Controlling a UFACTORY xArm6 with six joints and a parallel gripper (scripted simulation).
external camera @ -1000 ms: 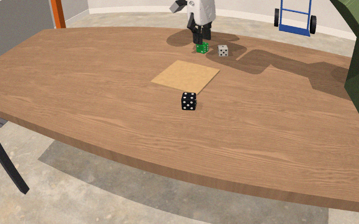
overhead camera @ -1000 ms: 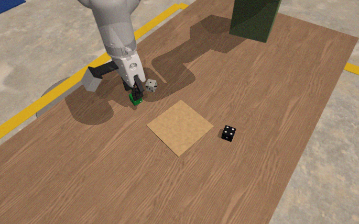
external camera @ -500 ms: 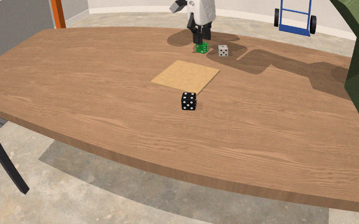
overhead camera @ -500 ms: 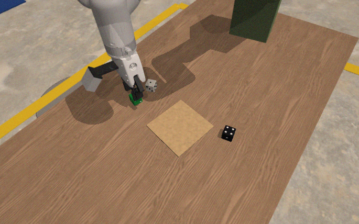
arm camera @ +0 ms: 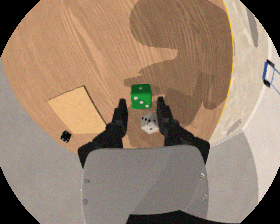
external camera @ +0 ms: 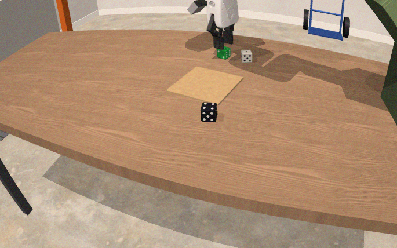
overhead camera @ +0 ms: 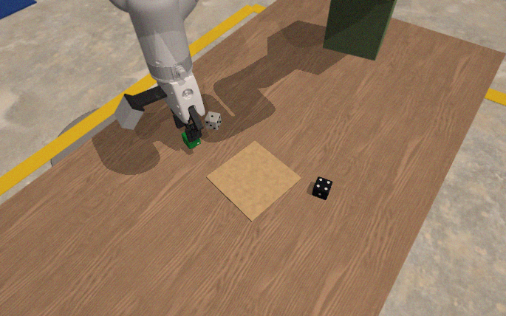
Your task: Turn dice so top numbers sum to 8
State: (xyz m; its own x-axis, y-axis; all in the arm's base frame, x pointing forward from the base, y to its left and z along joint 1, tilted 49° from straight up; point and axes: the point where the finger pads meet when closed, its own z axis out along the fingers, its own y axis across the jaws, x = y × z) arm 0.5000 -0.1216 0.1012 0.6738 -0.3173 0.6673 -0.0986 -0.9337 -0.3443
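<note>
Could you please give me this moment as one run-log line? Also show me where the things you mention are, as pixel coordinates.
jaws [overhead camera: 194,137] [external camera: 224,44]: partly open, empty | green die [overhead camera: 190,143] [external camera: 223,53] [arm camera: 141,97]: off mat | white die [overhead camera: 213,120] [external camera: 246,56] [arm camera: 150,123]: off mat | black die [overhead camera: 322,188] [external camera: 208,112] [arm camera: 66,136]: off mat, four up

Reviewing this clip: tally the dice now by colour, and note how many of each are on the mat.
Green die: 1, on the mat 0
White die: 1, on the mat 0
Black die: 1, on the mat 0
Total: 3 dice, 0 on the mat
</note>
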